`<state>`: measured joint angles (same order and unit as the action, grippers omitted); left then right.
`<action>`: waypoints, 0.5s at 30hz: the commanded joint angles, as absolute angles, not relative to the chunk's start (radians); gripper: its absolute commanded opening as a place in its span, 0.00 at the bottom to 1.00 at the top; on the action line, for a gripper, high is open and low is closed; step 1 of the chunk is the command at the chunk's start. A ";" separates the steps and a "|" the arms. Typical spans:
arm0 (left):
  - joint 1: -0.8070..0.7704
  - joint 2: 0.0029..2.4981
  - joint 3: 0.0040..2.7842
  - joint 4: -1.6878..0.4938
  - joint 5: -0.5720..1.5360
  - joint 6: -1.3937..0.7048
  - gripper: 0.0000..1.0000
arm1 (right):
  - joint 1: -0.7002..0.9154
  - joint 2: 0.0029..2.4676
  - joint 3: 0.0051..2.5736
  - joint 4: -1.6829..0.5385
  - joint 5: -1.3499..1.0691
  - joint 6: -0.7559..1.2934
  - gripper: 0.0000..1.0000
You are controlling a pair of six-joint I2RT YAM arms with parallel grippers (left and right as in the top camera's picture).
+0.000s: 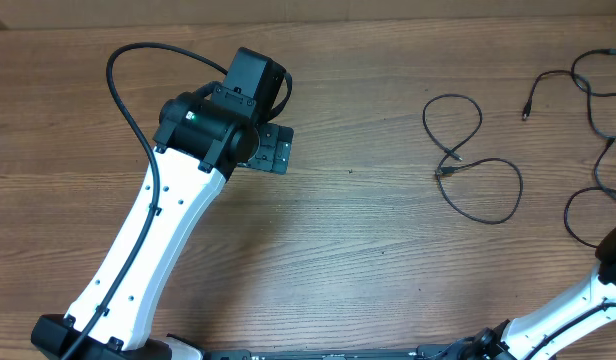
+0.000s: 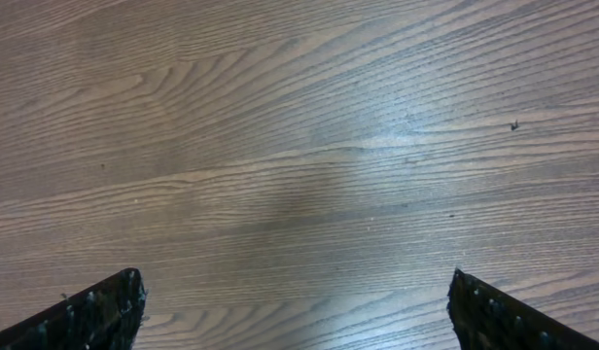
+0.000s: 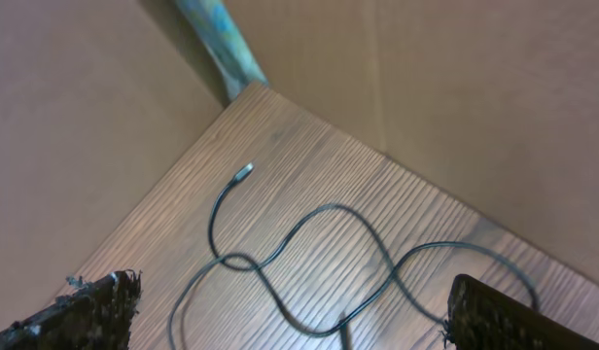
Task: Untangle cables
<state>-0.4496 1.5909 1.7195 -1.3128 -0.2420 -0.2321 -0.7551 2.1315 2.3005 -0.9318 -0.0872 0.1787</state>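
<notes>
Three thin black cables lie on the wooden table. One cable forms two loops right of centre, with its plugs close together near its middle. The other two cables wind along the far right edge and also show in the right wrist view, with a small plug at one end. My left gripper is open and empty over bare wood, far left of all three cables. My right gripper is open above the winding cables and holds nothing.
Brown cardboard walls stand along the table's back and right edges and meet at a corner. The right arm comes in from the bottom right. The left arm crosses the left part of the table.
</notes>
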 commanded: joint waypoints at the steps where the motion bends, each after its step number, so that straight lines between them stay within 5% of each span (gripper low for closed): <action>1: -0.445 1.595 1.729 -1.311 -0.238 -0.224 1.00 | -0.744 2.142 2.307 -0.959 -0.120 0.174 1.00; 8: -0.445 1.595 1.729 -1.311 -0.238 -0.224 1.00 | -0.724 2.142 2.307 -1.114 -0.437 0.038 1.00; 15: -0.445 1.595 1.729 -1.311 -0.238 -0.224 1.00 | -0.587 2.142 2.307 -1.310 -0.450 -0.082 1.00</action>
<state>-0.4496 1.5909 1.7195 -1.3128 -0.2420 -0.2321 -0.6609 2.1338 2.3001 -1.2594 -0.4080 -0.0010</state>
